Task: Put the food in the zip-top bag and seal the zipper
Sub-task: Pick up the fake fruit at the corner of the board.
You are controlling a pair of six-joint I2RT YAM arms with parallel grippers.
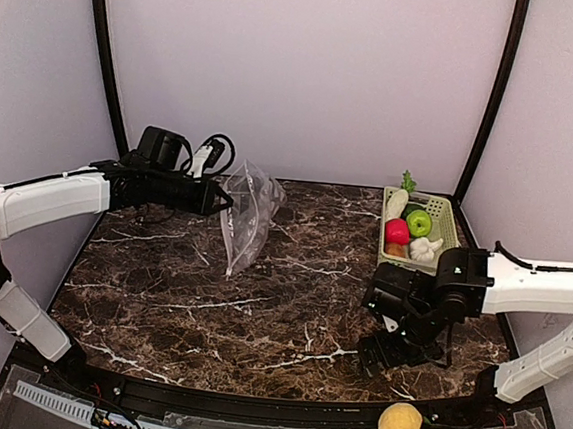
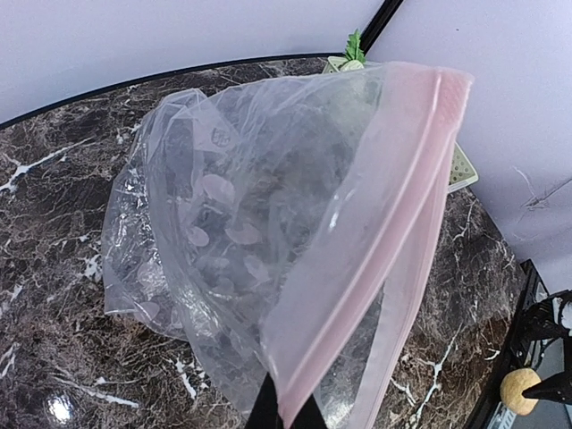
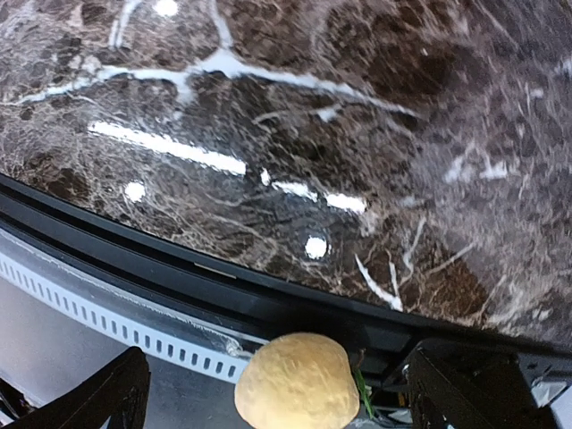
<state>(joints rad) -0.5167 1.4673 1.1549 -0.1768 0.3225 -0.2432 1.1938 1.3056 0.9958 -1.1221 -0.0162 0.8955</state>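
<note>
One zip-top bag (image 1: 249,216) in left hand (image 1: 225,201)

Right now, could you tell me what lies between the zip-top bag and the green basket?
Nothing: the top external view shows only bare marble table between the zip-top bag and the basket.

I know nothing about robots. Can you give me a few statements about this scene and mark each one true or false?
1. The left gripper pinches the zip-top bag. True.
2. The red apple is inside the bag. False: it sits in the green basket.
3. The orange lies off the marble table, past its near edge. True.
4. The right gripper is clamped on the garlic. False: it is open and empty, and the garlic is in the basket.
</note>
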